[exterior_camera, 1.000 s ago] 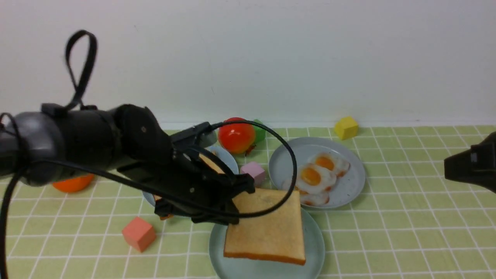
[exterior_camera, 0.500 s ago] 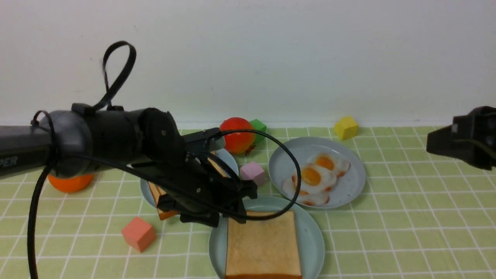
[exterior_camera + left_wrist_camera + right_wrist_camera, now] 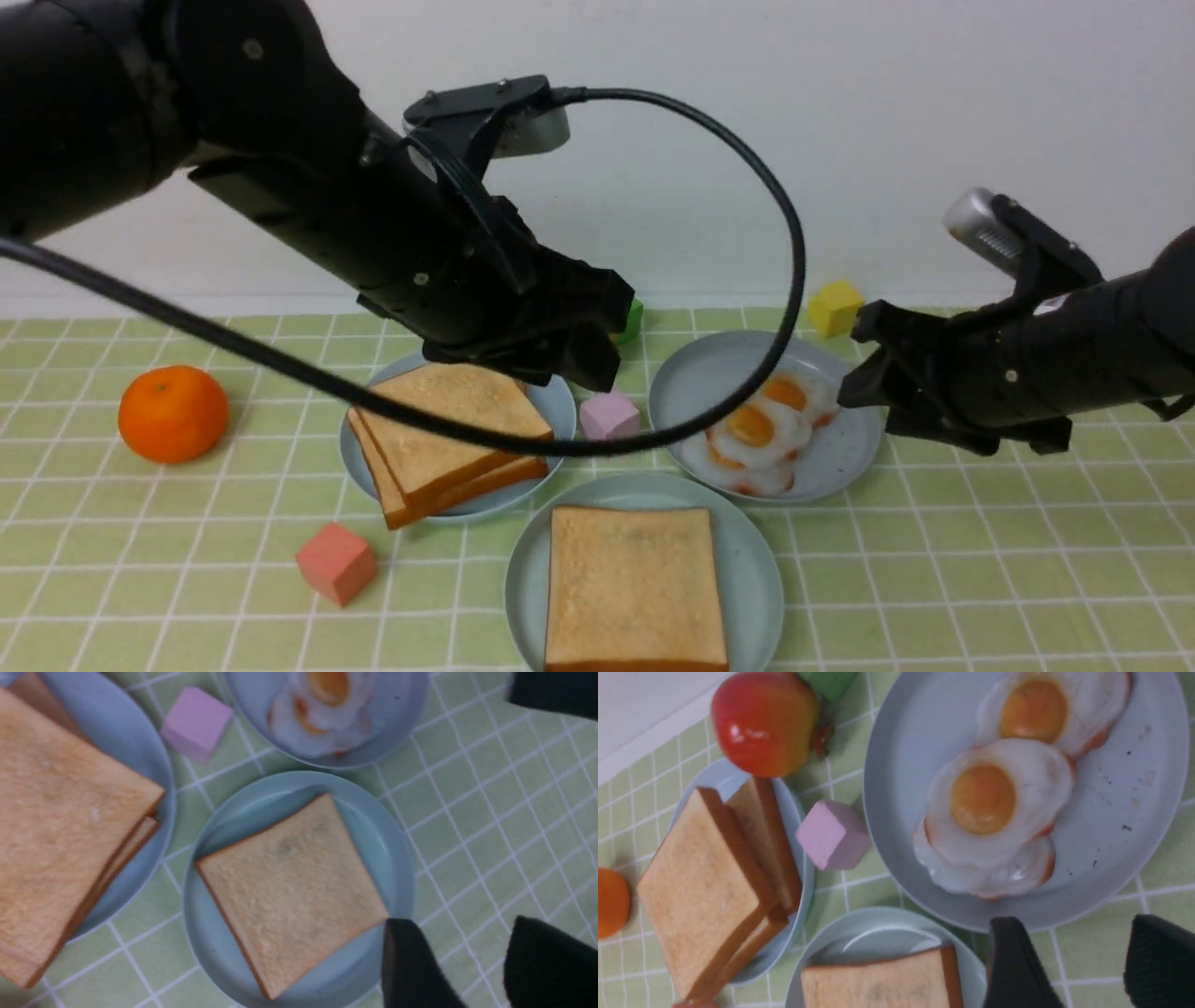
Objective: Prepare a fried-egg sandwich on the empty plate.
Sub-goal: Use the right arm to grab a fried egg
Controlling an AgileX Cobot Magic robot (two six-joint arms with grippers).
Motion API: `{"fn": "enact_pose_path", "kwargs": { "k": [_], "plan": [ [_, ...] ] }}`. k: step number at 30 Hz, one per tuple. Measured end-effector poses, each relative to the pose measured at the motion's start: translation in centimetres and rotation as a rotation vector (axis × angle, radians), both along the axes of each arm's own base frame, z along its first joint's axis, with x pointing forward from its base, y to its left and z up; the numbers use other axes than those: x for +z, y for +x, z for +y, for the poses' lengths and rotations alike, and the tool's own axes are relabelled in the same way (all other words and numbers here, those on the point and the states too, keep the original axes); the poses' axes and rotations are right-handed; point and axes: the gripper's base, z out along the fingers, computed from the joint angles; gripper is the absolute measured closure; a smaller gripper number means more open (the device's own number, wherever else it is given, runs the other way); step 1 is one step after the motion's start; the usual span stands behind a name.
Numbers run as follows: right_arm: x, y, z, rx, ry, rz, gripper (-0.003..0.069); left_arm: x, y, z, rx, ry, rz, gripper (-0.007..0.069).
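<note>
Nearest the robot, centre of the checked cloth: mint-teal plate (image 3: 756,569), round with a shallow rim. It carries one toast slice (image 3: 635,588) laid flat, golden face up, darker crust along its edges. Sandwich status: base layer only; no egg and no top slice on it yet.

Egg stock: fried eggs (image 3: 756,429), overlapped on the grey-blue plate (image 3: 840,453) just behind and to the right of the mint-teal one. Glossy white, browned rims, two orange yolks showing, a third white peeking out from under them.

Bread stock: spare toast slices (image 3: 448,439), a leaning pile on the second grey-blue plate (image 3: 558,403), behind and to the left.

Handling, toast (judged): light, stiff, matt enough to grip; pinch across the thickness at a crust edge.

Handling, egg (judged): thin, probably flexible and slick. It lies flat on the plate, so there is little to catch. The best hold is the free rim of the uppermost egg, away from the overlap, or a neighbour may drag along.

Left gripper (image 3: 481,975): fingers spread, nothing between them, high above the mint-teal plate.

Right gripper (image 3: 1085,970): fingers spread, empty, hovering at the right-hand rim of the egg plate
</note>
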Motion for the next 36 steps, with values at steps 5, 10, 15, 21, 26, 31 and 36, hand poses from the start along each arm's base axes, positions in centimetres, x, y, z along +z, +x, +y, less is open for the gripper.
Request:
{"fn": "enact_pose_path", "kwargs": {
  "k": [5, 10, 15, 21, 26, 31, 36],
  "plan": [
    [-2.5, 3.0, -1.2, -0.034, 0.056, 0.022, 0.0302, -0.7, -2.5, -0.1, -0.064, 0.01, 0.015, 0.0617],
    [-4.5, 5.1, -0.9, -0.019, 0.111, 0.04, 0.03, -2.3, -3.0, 0.1, -0.061, 0.03, 0.048, 0.0638],
    [-7.3, 6.1, -0.6, -0.02, 0.132, 0.088, 0.0247, -2.5, -2.9, 0.1, -0.051, 0.026, 0.04, 0.0638],
    [-8.9, 6.5, -0.5, -0.059, 0.17, 0.13, 0.02, -2.5, -2.8, 0.1, -0.045, 0.023, 0.042, 0.0638],
    [-9.6, 7.0, -0.4, -0.095, 0.211, 0.141, 0.0202, -2.5, -2.8, 0.1, -0.041, 0.021, 0.043, 0.0638],
    [-10.1, 7.3, -0.4, -0.126, 0.236, 0.145, 0.0291, -2.5, -2.9, 0.1, -0.043, 0.022, 0.047, 0.0638],
    [-10.5, 7.4, -0.5, -0.127, 0.212, 0.144, 0.0501, -2.7, -3.1, 0.2, -0.054, 0.035, 0.069, 0.0638]
  ]
}}
